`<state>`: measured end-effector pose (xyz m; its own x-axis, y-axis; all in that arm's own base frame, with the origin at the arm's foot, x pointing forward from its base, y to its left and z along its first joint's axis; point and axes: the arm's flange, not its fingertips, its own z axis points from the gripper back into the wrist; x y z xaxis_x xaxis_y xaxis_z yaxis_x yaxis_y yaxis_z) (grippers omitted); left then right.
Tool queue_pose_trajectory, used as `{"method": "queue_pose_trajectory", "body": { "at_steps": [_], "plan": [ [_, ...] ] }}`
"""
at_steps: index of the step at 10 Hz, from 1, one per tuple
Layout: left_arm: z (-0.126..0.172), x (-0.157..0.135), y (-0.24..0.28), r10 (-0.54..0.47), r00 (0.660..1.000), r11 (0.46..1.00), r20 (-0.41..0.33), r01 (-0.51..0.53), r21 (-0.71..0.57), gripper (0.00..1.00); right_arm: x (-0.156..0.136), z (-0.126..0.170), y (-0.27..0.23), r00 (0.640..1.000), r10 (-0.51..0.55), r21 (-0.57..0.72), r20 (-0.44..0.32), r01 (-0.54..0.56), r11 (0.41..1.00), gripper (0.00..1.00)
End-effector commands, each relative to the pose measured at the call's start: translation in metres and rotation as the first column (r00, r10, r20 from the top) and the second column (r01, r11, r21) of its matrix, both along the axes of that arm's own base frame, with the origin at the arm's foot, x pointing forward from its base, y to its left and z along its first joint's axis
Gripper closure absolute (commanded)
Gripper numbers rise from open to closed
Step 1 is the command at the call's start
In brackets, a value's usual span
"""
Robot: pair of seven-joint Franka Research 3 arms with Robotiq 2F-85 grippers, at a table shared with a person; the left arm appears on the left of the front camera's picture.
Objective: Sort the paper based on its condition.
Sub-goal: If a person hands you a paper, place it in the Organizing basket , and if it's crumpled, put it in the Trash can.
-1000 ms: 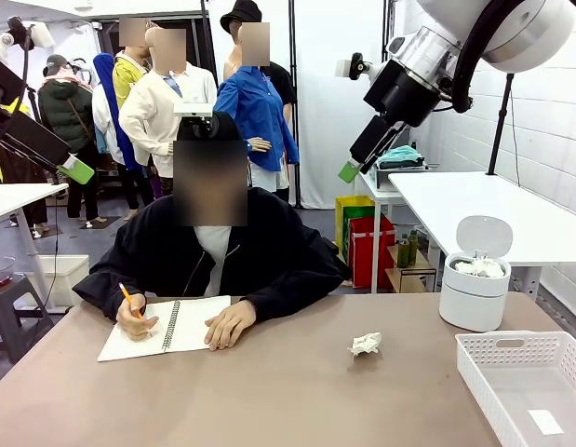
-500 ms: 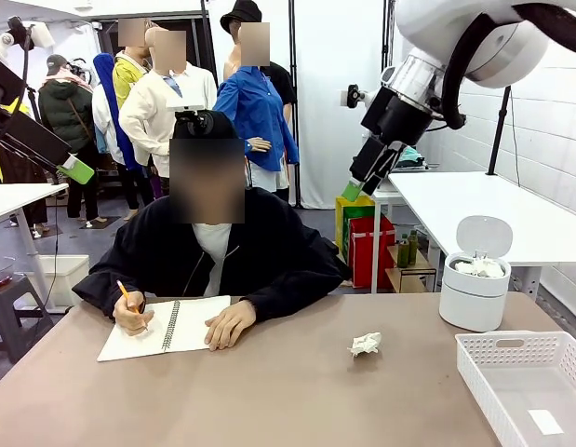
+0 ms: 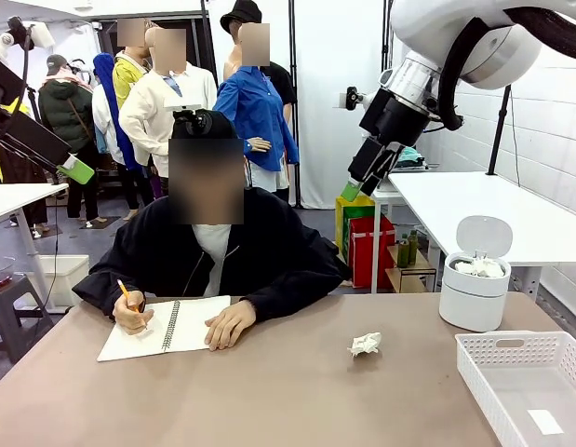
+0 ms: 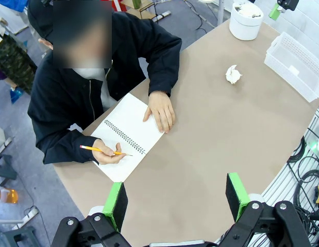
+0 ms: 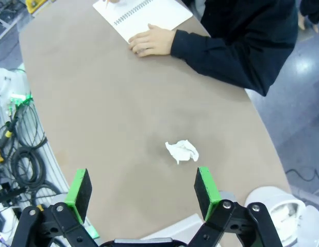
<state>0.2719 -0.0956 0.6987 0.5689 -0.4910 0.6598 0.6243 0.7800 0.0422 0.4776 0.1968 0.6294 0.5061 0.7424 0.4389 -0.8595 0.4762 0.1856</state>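
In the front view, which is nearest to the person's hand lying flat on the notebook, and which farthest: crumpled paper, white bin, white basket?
From the flat hand:
1. Crumpled paper, mid-table.
2. White bin, far right.
3. White basket, near right corner.

— What surfaces do I have?
— I see a matt, smooth tan table point(image 3: 269, 391), creased white paper wad point(image 3: 366, 345), and a perforated white plastic basket point(image 3: 511, 358).
— And the bin point(image 3: 475, 293)?
— Smooth, slightly glossy white plastic.

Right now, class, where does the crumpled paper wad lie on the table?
In the front view, the paper wad lies alone right of centre, between the notebook and the white basket, nearer than the small bin.
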Motion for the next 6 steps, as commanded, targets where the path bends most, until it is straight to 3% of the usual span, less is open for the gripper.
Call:
{"method": "queue_pose_trajectory", "body": {
  "at_steps": [1, 6],
  "plan": [
    [0.0004, 0.0, 0.0006, 0.003, 1.0, 1.0, 0.001, -0.003, 0.001, 0.0, 0.0002, -0.0024, -0.0007, 1.0, -0.001, -0.002, -0.004, 0.001, 1.0, 0.0],
    [0.0004, 0.0, 0.0006, 0.003, 1.0, 1.0, 0.001, -0.003, 0.001, 0.0, 0.0002, -0.0024, -0.0007, 1.0, -0.001, -0.002, -0.004, 0.001, 1.0, 0.0]
  ]
}}
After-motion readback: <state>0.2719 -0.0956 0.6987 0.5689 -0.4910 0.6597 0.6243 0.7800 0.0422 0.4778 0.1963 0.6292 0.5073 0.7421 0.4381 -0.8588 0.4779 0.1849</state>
